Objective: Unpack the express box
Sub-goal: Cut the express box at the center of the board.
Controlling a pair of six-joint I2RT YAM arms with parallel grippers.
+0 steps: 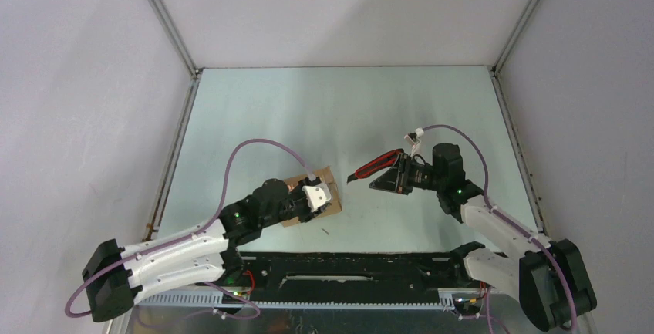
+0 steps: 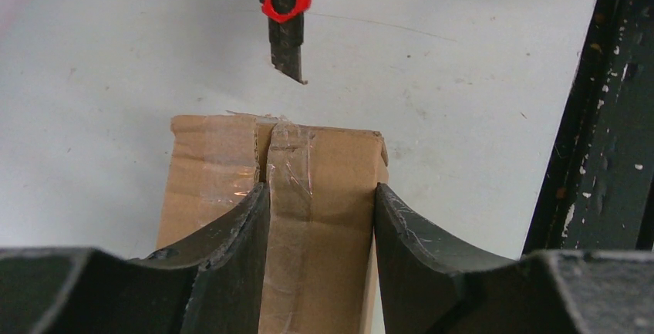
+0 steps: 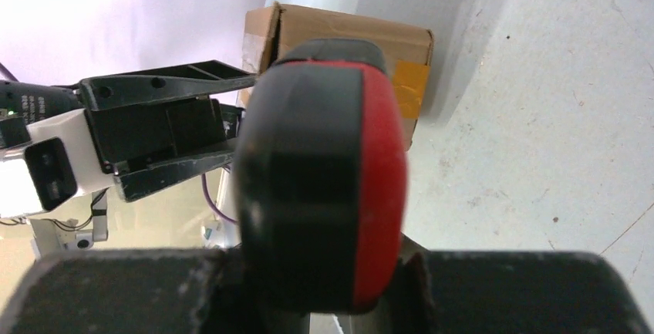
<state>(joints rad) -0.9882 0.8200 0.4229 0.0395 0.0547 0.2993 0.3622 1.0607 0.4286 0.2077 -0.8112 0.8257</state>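
Gripping the small brown cardboard express box (image 2: 208, 164) from both sides, the left gripper (image 2: 322, 191) stood about half spread, its two dark fingers (image 2: 239, 226) pressed against the carton's faces. The box sat low over the pale table (image 1: 308, 110), left of centre and just ahead of the left arm. Whether it rested fully on the surface or was tipped up a little could not be told.

The right gripper (image 1: 397, 178) was clamped tight on the red-and-black utility knife (image 2: 285, 2). The short dark blade (image 2: 289, 60) was out and aimed at the box's far end. Blade tip and cardboard were near but apart, with bare table showing between them in the left wrist view.

By my reading the task was at an early stage. Tool in hand, box steadied and seam tape split were the parts done. The strip of clear tape (image 2: 293, 164) ran along the seam between the top flaps and appeared split. A narrow dark gap showed at the seam's far end, and the tape was parted there. The flaps lay shut and nothing had come out of the carton. Left to do, as far as could be judged: slit any tape still holding, fold the flaps back and lift out whatever was inside, which stayed hidden.
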